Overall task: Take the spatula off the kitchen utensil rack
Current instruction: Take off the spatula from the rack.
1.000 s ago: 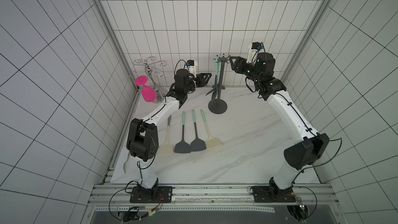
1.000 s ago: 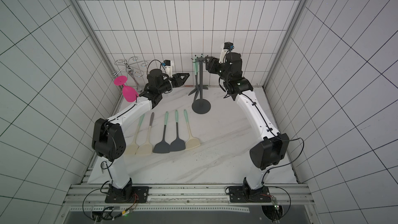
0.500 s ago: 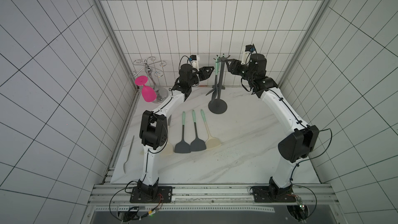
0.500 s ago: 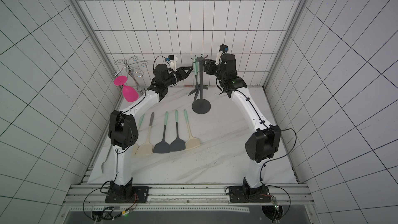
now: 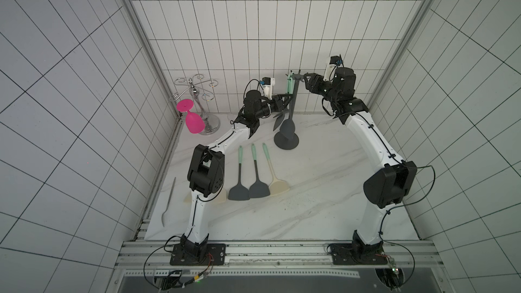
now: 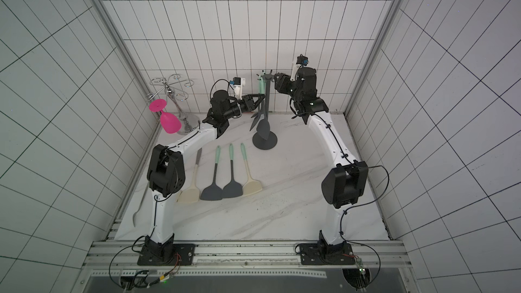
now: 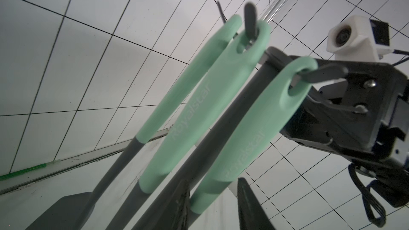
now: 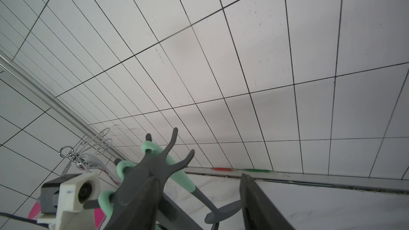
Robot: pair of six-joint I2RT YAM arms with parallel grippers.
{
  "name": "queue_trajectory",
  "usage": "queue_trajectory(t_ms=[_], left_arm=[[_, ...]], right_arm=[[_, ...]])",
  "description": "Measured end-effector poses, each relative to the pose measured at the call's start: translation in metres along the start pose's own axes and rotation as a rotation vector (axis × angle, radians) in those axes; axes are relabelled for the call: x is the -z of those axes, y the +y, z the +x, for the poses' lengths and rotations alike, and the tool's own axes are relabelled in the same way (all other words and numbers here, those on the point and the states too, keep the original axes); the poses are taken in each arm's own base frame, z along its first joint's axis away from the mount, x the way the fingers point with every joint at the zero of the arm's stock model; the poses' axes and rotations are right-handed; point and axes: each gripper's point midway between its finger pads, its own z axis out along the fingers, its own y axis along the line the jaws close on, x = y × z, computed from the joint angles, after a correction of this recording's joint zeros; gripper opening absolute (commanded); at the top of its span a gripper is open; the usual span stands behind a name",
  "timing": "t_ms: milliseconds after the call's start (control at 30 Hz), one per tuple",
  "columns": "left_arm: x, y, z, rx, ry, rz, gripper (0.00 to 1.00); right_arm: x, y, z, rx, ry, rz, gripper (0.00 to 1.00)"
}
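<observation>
Near, on white marbled worktop: row of mint- and cream-handled spatulas lying flat.
Far, at 12 o'clock: dark grey pole-and-hook kitchen utensil rack, with mint-handled grey spatula hung from its crown, long axis vertical.
Left gripper nearer, pointing toward 3 o'clock, fingers parted astride the handle's lower end.
Right gripper at the crown, fingers spread, nothing held.
</observation>
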Motion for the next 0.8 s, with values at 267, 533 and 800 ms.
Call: queue_trajectory(t_ms=[267, 533, 800], left_arm=[[-0.020, -0.036, 0.035, -0.041, 0.063, 0.066, 0.34], [-0.017, -0.028, 0.034, -0.058, 0.065, -0.017, 0.24], [-0.005, -0.014, 0.011, -0.057, 0.017, -0.079, 0.00]], right_arm=[[-0.010, -0.007, -0.002, -0.064, 0.025, -0.071, 0.59], [-0.008, -0.005, -0.001, -0.069, 0.040, -0.104, 0.59], [0.003, 0.003, -0.009, -0.047, 0.032, -0.122, 0.59]])
